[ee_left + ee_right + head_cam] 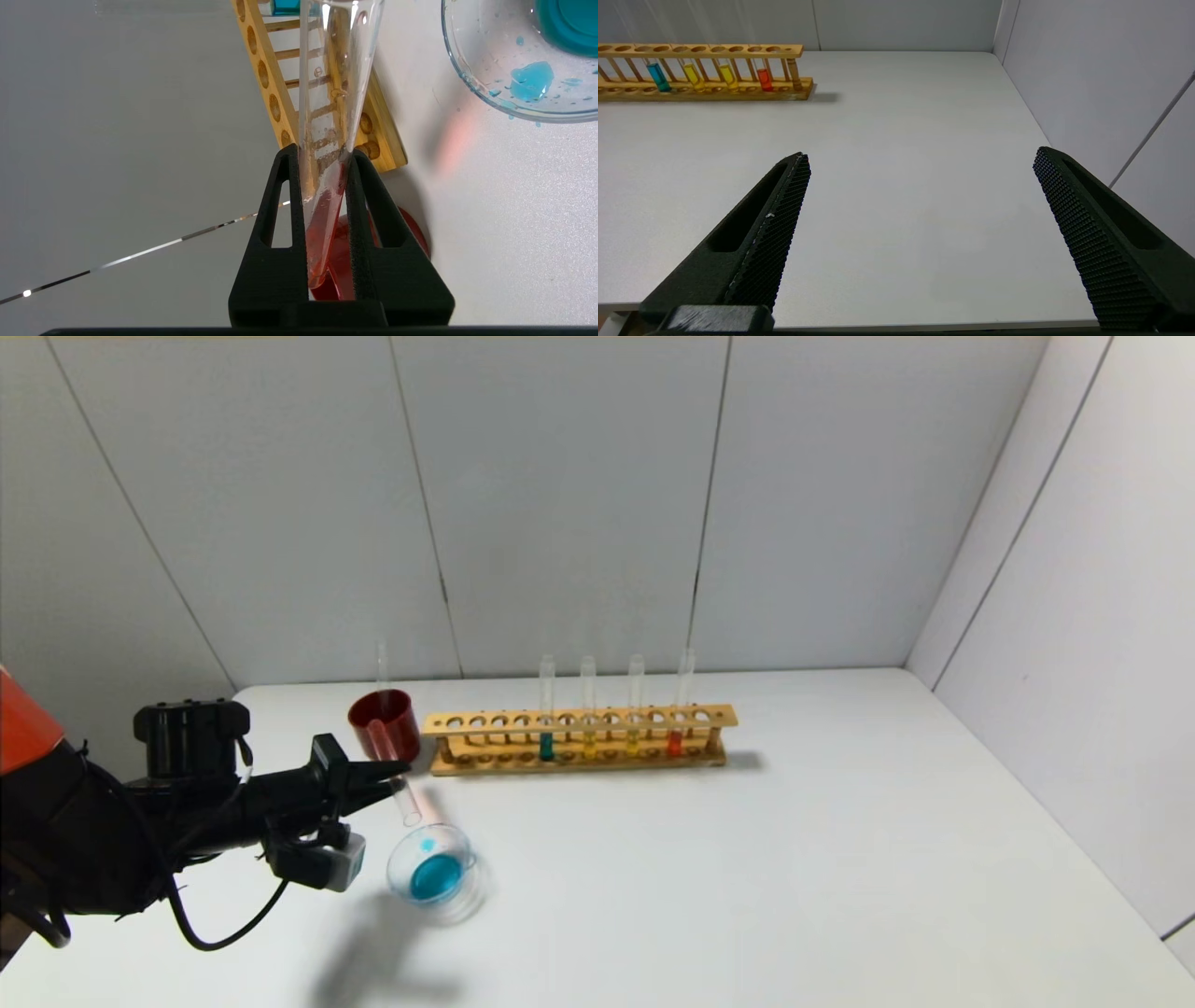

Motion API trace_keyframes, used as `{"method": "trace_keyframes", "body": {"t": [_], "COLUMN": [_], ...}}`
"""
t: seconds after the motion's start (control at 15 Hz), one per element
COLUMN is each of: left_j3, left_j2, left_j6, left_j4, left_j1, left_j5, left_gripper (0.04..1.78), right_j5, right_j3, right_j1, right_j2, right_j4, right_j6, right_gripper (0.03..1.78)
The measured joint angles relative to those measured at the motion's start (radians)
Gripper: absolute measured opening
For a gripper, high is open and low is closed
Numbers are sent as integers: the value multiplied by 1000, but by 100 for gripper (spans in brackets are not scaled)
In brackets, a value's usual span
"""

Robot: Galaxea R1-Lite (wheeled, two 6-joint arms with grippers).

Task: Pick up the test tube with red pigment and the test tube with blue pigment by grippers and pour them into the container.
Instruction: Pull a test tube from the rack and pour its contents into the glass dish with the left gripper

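So the left end effector (pixel 397 770) is clamped on a tube (pixel 327 154) with red liquid, gripping it around the middle. The tube's long axis slants from the dark red cup (pixel 385 722) side toward the dish (pixel 434 875), open mouth nearest the dish. In the left wrist view the red still sits back at the closed end between the fingers (pixel 362 219), so nothing is running out that I can see. The mouth looks near the dish's back rim in the head view, can't tell if it's properly over it.

The dish already has blue in it, sitting on the desk (pixel 794 877) just beside the left arm. I'd say more tilt is what's needed.

Right end effector (pixel 920 161) is wide apart, holding nothing, parked over bare desk, well away. The rack (pixel 579 739) holds a teal tube, two yellows and another red one (pixel 676 739).
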Motion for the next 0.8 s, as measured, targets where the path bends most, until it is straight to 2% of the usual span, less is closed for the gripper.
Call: {"method": "trace_keyframes", "body": {"t": [0.8], "left_j3": [-30], "left_j2": [14], "left_j6": [45], "left_j4": [-4], "left_j1": [36], "left_j5": [-15], "left_gripper": [30], "right_j5": [0], "right_j3": [0], "right_j1": [0], "right_j2": [0], "right_j4": [0], "right_j6": [0], "right_gripper": [175]}}
